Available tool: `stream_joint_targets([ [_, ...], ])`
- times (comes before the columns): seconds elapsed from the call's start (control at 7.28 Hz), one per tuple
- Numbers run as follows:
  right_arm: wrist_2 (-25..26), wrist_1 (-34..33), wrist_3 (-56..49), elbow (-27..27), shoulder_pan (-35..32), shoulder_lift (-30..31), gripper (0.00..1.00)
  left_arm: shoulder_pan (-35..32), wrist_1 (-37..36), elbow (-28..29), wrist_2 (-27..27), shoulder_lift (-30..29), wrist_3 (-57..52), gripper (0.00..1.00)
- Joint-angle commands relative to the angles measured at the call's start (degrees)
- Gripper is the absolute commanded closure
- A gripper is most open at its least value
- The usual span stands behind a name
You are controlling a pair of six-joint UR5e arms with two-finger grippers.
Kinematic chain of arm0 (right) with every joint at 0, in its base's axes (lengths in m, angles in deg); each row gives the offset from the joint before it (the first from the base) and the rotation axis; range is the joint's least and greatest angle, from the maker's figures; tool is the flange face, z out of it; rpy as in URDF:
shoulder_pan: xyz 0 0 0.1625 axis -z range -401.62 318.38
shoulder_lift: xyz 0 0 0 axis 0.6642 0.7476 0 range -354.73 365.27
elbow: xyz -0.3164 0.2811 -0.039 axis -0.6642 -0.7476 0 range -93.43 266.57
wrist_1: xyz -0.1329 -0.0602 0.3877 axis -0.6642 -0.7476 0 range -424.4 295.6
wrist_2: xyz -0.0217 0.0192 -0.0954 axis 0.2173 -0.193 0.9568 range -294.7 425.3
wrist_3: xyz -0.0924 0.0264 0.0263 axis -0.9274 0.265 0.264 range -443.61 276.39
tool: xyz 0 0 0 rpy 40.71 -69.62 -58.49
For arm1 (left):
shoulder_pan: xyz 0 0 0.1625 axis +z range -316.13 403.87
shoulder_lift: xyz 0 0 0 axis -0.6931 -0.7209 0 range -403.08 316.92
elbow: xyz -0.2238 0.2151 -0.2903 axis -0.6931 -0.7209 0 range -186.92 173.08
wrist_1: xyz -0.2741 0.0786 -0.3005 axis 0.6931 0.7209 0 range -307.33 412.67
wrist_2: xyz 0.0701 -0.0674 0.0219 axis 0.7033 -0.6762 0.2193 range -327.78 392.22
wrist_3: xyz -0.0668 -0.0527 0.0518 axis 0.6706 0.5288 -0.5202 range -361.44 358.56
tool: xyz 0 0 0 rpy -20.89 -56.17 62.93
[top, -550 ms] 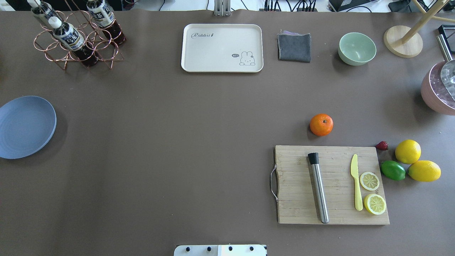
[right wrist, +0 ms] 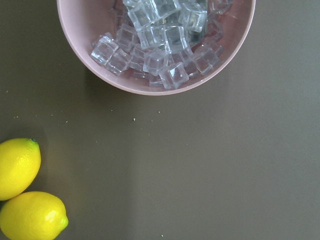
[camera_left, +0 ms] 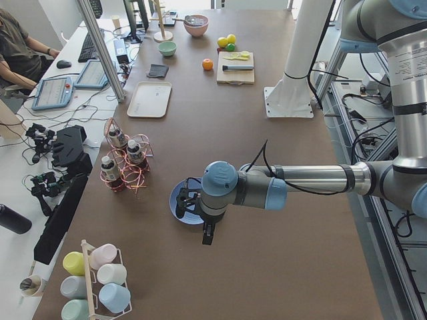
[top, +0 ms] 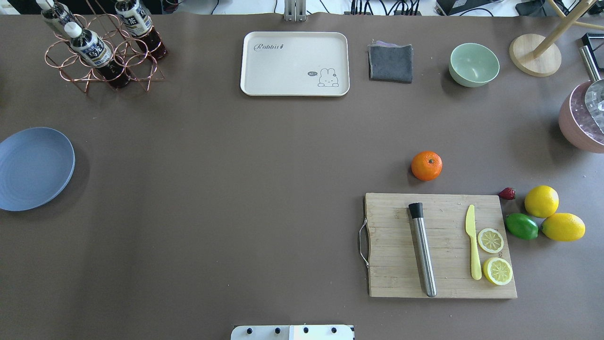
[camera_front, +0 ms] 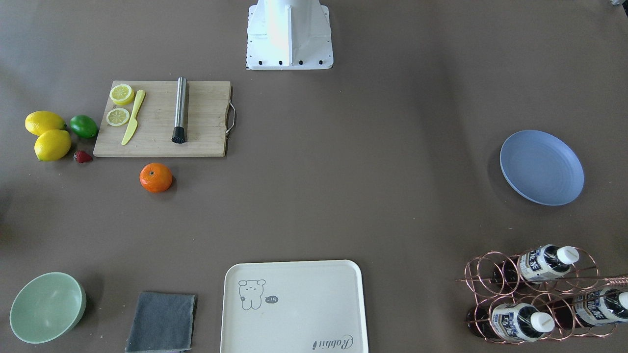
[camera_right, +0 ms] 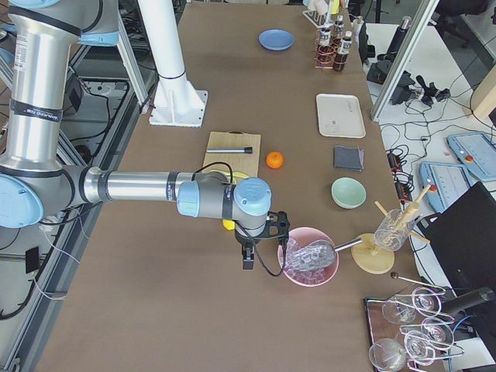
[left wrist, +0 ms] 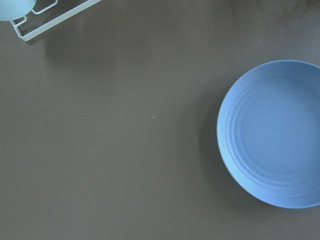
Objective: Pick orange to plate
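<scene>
The orange (top: pixel 426 165) rests on the brown table just beyond the cutting board (top: pixel 441 245), also seen as the orange (camera_front: pixel 156 177) in the front view. Far across the table, at its left edge, lies the blue plate (top: pixel 33 168), bare inside in the left wrist view (left wrist: pixel 275 132). Neither gripper shows in the overhead or front views. From the side, my left gripper (camera_left: pixel 192 205) hangs over the plate (camera_left: pixel 179 200), and my right gripper (camera_right: pixel 267 231) hovers by the pink ice bowl (camera_right: pixel 308 266). I cannot tell whether either is open or shut.
Two lemons (top: pixel 541 201), a lime (top: pixel 521 226) and a strawberry (top: pixel 507 193) sit right of the board, which carries a muddler, a yellow knife and lemon slices. At the far side stand a cream tray (top: pixel 295 63), grey cloth (top: pixel 390 62), green bowl (top: pixel 473 64) and bottle rack (top: pixel 101 47).
</scene>
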Motion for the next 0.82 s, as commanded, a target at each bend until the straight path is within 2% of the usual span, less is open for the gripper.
stream_joint_targets([
  [0.0, -0.1, 0.0, 0.5, 0.2, -0.6, 0.4, 0.00, 0.0, 0.6, 0.2, -0.2, 0.2, -0.1, 0.03],
  [0.69, -0.6, 0.0, 0.3, -0.5, -0.5, 0.0, 0.00, 0.9, 0.4, 0.3, 0.1, 0.1, 0.0, 0.03],
])
